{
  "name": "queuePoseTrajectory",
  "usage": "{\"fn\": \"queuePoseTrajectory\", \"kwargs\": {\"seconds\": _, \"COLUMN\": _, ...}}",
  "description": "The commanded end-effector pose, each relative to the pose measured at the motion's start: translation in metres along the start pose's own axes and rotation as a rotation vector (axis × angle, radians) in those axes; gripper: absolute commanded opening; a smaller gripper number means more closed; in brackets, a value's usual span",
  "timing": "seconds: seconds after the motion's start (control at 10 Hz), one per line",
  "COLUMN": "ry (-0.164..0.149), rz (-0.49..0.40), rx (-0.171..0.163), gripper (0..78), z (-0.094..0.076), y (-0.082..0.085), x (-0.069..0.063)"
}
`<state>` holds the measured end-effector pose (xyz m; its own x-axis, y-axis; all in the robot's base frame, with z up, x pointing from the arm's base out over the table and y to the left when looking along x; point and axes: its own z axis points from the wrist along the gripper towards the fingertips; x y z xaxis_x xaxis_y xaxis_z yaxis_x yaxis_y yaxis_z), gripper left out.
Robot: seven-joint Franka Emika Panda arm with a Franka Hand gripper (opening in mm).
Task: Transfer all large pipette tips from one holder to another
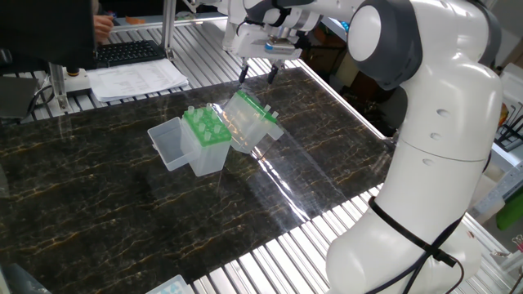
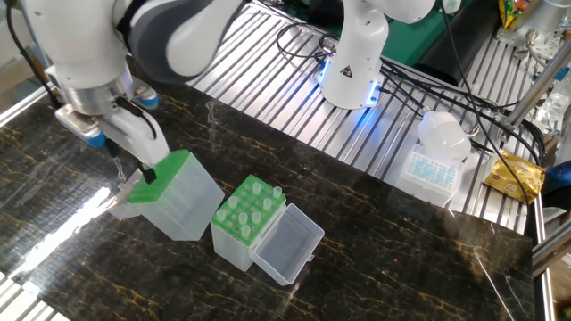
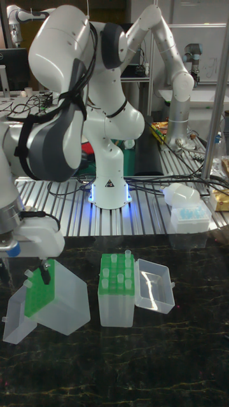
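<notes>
Gripper sits just above the tilted holder, over its high end. Jaws are parted, nothing between them as far as I can see. One dark fingertip sits right at the green plate's upper edge. Can't tell whether it touches.

The tilted holder leans hard, with its green face sloping away from vertical and its lid hanging open to the outer side. In the one fixed view a couple of pale tip collars poke out at the far edge of that rack. I count two of them.

The upright holder stands just beside it, touching or nearly so, lid folded open flat on the far side. The large pipette tips stand vertical in its green plate, collars up, scattered, many holes empty.

Key relation, as I judge it: gripper is over the tilted holder, not the upright one. The upright holder's tips lie off to the side of the jaws, toward the table's middle. Their long axis is vertical, so a straight top-down grab on a collar works there. On the tilted rack, any tip axis leans with the box, so the approach would need to match that slope or the jaws would skid off the collar.

Single arm, so no choice of side. I can't tell from here which rack is source and which is target.

Risk: a nudge on that leaning box could tip it further.
</notes>
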<state>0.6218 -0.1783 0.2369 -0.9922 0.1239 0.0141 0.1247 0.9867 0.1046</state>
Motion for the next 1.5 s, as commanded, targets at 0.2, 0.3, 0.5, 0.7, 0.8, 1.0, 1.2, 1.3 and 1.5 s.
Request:
{"fn": "queuePoseTrajectory", "kwargs": {"seconds": 0.2, "ry": -0.014, "rz": -0.079, "rx": 0.012, "gripper": 77.4, "z": 0.013, "y": -0.034, "x": 0.016}}
{"fn": "queuePoseTrajectory", "kwargs": {"seconds": 0.3, "ry": -0.017, "rz": -0.081, "rx": 0.029, "gripper": 77.4, "z": 0.016, "y": -0.035, "x": 0.019}}
{"fn": "queuePoseTrajectory", "kwargs": {"seconds": 0.5, "ry": -0.031, "rz": -0.080, "rx": 0.028, "gripper": 77.4, "z": 0.024, "y": -0.036, "x": 0.025}}
{"fn": "queuePoseTrajectory", "kwargs": {"seconds": 0.7, "ry": -0.035, "rz": -0.077, "rx": 0.027, "gripper": 77.4, "z": 0.028, "y": -0.036, "x": 0.025}}
{"fn": "queuePoseTrajectory", "kwargs": {"seconds": 0.8, "ry": -0.040, "rz": -0.076, "rx": 0.027, "gripper": 77.4, "z": 0.031, "y": -0.036, "x": 0.027}}
{"fn": "queuePoseTrajectory", "kwargs": {"seconds": 1.0, "ry": -0.047, "rz": -0.075, "rx": 0.027, "gripper": 77.4, "z": 0.035, "y": -0.036, "x": 0.027}}
{"fn": "queuePoseTrajectory", "kwargs": {"seconds": 1.2, "ry": -0.050, "rz": -0.075, "rx": 0.030, "gripper": 77.4, "z": 0.037, "y": -0.036, "x": 0.027}}
{"fn": "queuePoseTrajectory", "kwargs": {"seconds": 1.3, "ry": -0.057, "rz": -0.073, "rx": 0.030, "gripper": 77.4, "z": 0.039, "y": -0.036, "x": 0.027}}
{"fn": "queuePoseTrajectory", "kwargs": {"seconds": 1.5, "ry": -0.059, "rz": -0.072, "rx": 0.032, "gripper": 77.4, "z": 0.041, "y": -0.037, "x": 0.028}}
